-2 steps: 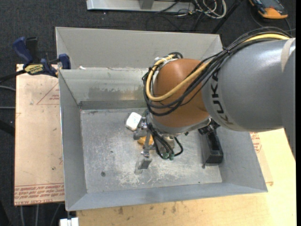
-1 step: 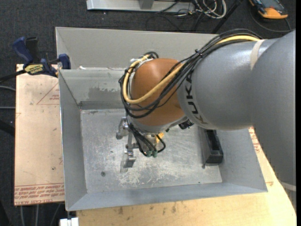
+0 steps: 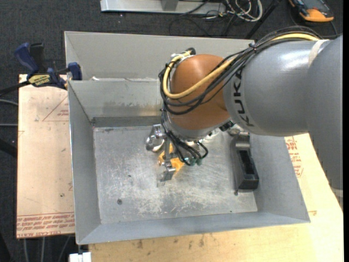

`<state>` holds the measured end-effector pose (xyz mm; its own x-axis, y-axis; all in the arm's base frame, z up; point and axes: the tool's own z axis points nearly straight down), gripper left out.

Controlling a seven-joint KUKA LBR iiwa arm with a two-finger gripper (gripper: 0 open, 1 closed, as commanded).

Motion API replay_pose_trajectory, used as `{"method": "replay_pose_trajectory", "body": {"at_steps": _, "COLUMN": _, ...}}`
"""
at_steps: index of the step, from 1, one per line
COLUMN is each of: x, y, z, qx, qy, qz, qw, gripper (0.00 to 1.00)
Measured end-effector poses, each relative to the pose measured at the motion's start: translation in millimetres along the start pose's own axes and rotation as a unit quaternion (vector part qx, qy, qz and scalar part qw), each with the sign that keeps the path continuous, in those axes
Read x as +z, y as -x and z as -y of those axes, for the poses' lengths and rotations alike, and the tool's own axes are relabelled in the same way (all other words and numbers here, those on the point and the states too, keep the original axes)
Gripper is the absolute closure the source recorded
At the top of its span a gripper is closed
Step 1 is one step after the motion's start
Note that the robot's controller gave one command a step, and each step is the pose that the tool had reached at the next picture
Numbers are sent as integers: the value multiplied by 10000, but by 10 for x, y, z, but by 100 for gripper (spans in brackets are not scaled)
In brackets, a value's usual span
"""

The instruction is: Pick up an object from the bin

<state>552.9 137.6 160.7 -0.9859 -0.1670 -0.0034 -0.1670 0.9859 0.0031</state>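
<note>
Black block (image 3: pixel 246 171) at right: likely hard, light, smooth. Best pinched across thin sides. Jaws: cannot tell.

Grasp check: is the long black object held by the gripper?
No, the long black object lies on the bin floor at the view's right, apart from the gripper at the middle.

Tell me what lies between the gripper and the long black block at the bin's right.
Nothing: the camera view shows bare bin floor between the gripper and the long black block.
</note>
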Motion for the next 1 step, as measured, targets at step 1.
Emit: {"method": "replay_pose_trajectory", "body": {"at_steps": 1, "x": 44, "y": 125, "z": 390, "qx": 89, "qy": -32, "qz": -1, "qw": 10000, "gripper": 0}}
